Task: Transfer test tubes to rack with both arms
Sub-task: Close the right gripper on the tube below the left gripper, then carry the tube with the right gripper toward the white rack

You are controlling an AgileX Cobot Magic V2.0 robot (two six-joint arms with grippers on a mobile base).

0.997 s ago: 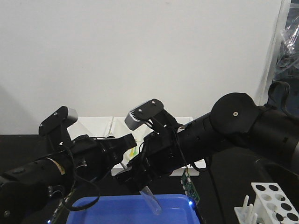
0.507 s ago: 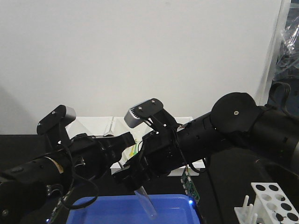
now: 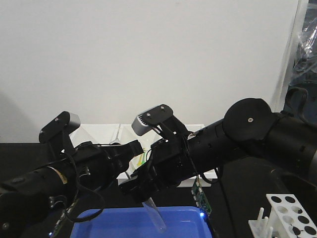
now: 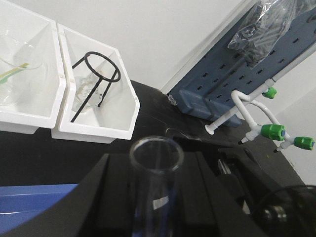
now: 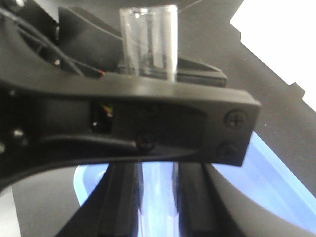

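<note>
— why hold the tube (image 3: 154,214) over the tray (image 3: 114,219) like that?
— kept clear of it for a handover, by the look. pinched mid-shaft by the right gripper (image 5: 157,170), with jaws pressed onto the glass on both sides. tilted, round end down, open mouth up.
— and the left gripper (image 4: 155,170)?
— set nose to nose with the right, with fingers flanking the same tube just under its mouth. touching the glass or only beside it: cannot tell from either wrist view.
— why grip at two heights and not at one spot?
— probably to leave room for both sets of fingers, and to keep the mouth free and the round end leading for a hole.
— where to find the rack (image 3: 290,213)?
— low at the right edge of the front view, well apart from the tube, with holes facing up and no tube seen in it.
— so passed across to reach it?
— likely, given a rack on the right gripper's side. worth confirming one firm pinch before loosening the other, or else risking a drop back into the tray.
— and the bins (image 4: 94,123) and tripod (image 4: 96,81)?
— behind, untouched, no part in this step.
</note>
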